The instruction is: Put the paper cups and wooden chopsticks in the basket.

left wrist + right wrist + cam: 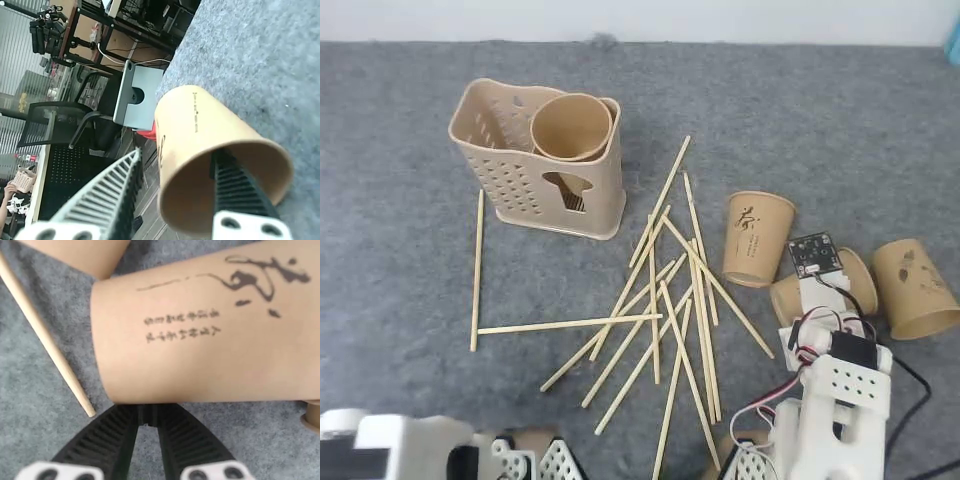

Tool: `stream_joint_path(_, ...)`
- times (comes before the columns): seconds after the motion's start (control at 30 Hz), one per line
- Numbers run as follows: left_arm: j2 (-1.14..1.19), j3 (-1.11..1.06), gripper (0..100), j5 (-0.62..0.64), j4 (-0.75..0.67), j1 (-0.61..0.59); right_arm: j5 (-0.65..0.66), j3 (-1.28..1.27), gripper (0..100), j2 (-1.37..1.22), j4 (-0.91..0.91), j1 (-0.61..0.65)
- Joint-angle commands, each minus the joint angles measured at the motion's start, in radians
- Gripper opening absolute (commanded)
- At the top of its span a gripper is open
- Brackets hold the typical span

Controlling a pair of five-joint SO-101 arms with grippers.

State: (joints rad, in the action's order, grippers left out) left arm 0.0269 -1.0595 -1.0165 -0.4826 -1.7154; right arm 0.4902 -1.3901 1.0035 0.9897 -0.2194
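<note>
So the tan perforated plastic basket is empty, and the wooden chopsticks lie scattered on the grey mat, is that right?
Not quite. The tan perforated plastic basket is not empty: the high view shows a brown paper cup standing upright inside it. The wooden chopsticks do lie scattered on the grey mat.

You're looking at a table (390, 120) covered in grey felt-like cloth. The basket (525, 185) stands upright on it, far left. To its right a heap of chopsticks (665, 300) lies criss-crossed, running toward the near edge. A lone stick (477, 270) lies left of the heap, and a crosswise stick (570, 324) meets it low down. On the right, three cups lie on their sides: a printed cup (756, 238) just beside the heap, a middle cup (785, 300) partly hidden, and an outer cup (915, 288) at the far right.
</note>
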Motion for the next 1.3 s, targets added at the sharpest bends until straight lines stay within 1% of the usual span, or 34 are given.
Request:
stream_joint_path(0.0,0.058,0.11,21,0.006,-0.026,0.02,0.015,0.008,1.7,0.021,-0.013,-0.004)
stream_joint_path(0.03,0.072,0.127,20,0.026,-0.026,0.028,0.015,0.008,1.7,0.021,-0.013,-0.004)
stream_joint_path(0.1,0.1,0.156,16,0.06,-0.026,0.038,0.015,0.008,1.7,0.021,-0.013,-0.005)
stream_joint_path(0.13,0.11,0.166,13,0.071,-0.026,0.049,0.015,0.008,1.7,0.021,-0.013,-0.007)
stream_joint_path(0.2,0.121,0.18,2,0.094,-0.026,0.066,0.014,0.008,1.7,0.021,-0.013,-0.008)
stream_joint_path(0.23,0.124,0.182,0,0.104,-0.026,0.071,0.014,0.008,1.7,0.021,-0.013,-0.008)
stream_joint_path(0.27,0.123,0.179,2,0.12,-0.026,0.075,0.014,0.008,1.7,0.021,-0.013,-0.008)
stream_joint_path(0.43,0.084,0.17,1,0.256,-0.015,0.089,0.014,0.008,1.7,0.021,-0.013,-0.008)
stream_joint_path(0.53,0.046,0.163,1,0.319,0.06,0.107,0.014,0.008,1.7,0.021,-0.013,-0.008)
stream_joint_path(0.6,0.005,0.168,1,0.348,0.172,0.123,0.014,0.008,1.7,0.021,-0.013,-0.008)
stream_joint_path(0.7,-0.091,0.183,1,0.427,0.394,0.173,0.014,0.008,1.7,0.021,-0.013,-0.008)
stream_joint_path(0.77,-0.167,0.213,1,0.5,0.565,0.213,0.014,0.008,1.7,0.021,-0.013,-0.008)
stream_joint_path(0.87,-0.285,0.292,1,0.624,0.858,0.285,0.014,0.008,1.7,0.021,-0.013,-0.01)
stream_joint_path(0.93,-0.348,0.355,1,0.692,1.042,0.345,0.014,0.008,1.7,0.021,-0.013,-0.01)
stream_joint_path(1.0,-0.396,0.41,1,0.747,1.197,0.414,0.014,0.008,1.7,0.021,-0.013,-0.01)
stream_joint_path(1.07,-0.427,0.453,1,0.793,1.307,0.493,0.014,0.008,1.7,0.021,-0.013,-0.01)
stream_joint_path(1.13,-0.442,0.492,1,0.844,1.382,0.575,0.014,0.008,1.7,0.021,-0.013,-0.01)
stream_joint_path(1.27,-0.445,0.579,1,0.979,1.458,0.729,0.014,0.008,1.7,0.021,-0.013,-0.01)
